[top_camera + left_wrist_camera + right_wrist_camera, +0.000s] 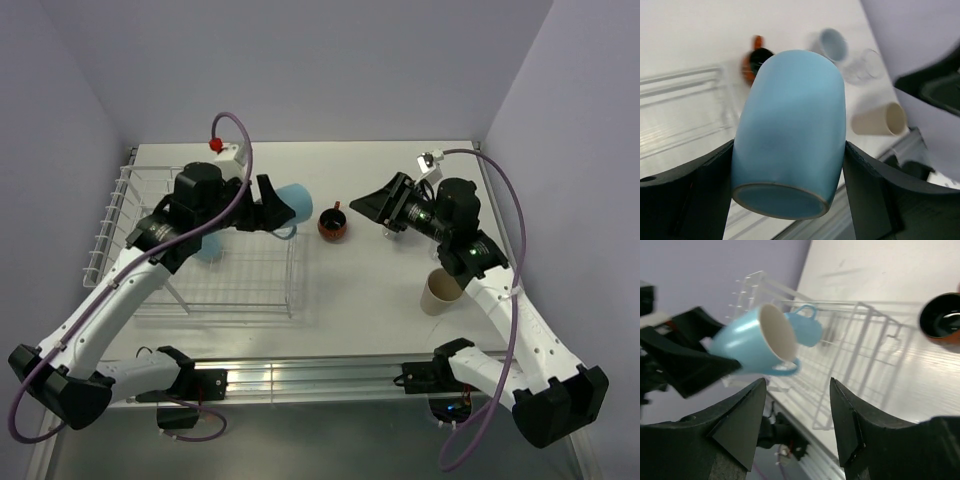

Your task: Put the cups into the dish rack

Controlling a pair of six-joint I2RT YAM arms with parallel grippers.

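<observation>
Left gripper (pixel 789 170) clamped on a light blue mug (pixel 790 120); mug held on its side in the air over the right edge of the dish rack (pixel 293 275), mouth toward the right gripper (pixel 362 208); right gripper's fingers spread, nothing between them; second blue mug (pixel 208 245) inside the rack; red-orange mug (pixel 333 223) on the table (pixel 380 300) just right of the rack; cream mug (pixel 441 290) farther right.
</observation>
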